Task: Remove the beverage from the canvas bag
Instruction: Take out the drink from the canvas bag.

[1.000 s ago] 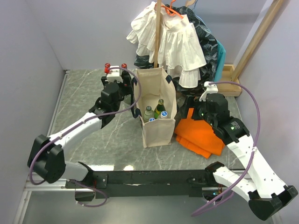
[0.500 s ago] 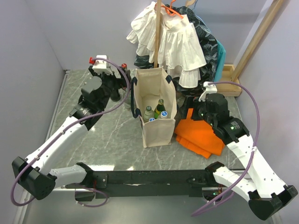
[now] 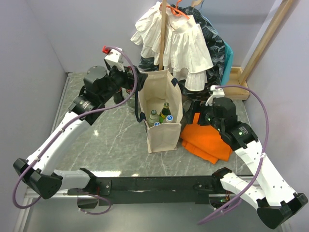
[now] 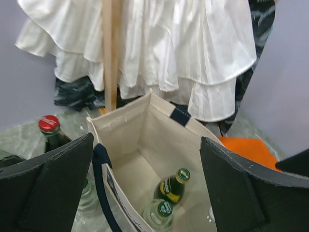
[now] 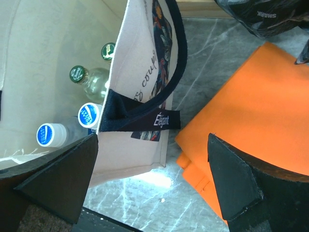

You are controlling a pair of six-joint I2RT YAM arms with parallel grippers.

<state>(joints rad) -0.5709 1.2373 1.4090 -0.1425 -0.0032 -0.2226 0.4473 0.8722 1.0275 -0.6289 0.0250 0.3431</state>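
The left gripper (image 4: pixel 145 181) and right gripper (image 5: pixel 152 179) are wide open and empty. Below the left one, bottles (image 4: pixel 170 187) wait in the canvas bag (image 4: pixel 125 130). A red-capped bottle (image 4: pixel 50 129) stands outside.

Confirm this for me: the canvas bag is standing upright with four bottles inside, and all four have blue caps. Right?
Not quite. The canvas bag does stand upright with four bottles inside, but only two are blue-capped bottles. The clear bottle and the dark green bottle have green caps. The right wrist view, looking down into the bag, shows all four caps.
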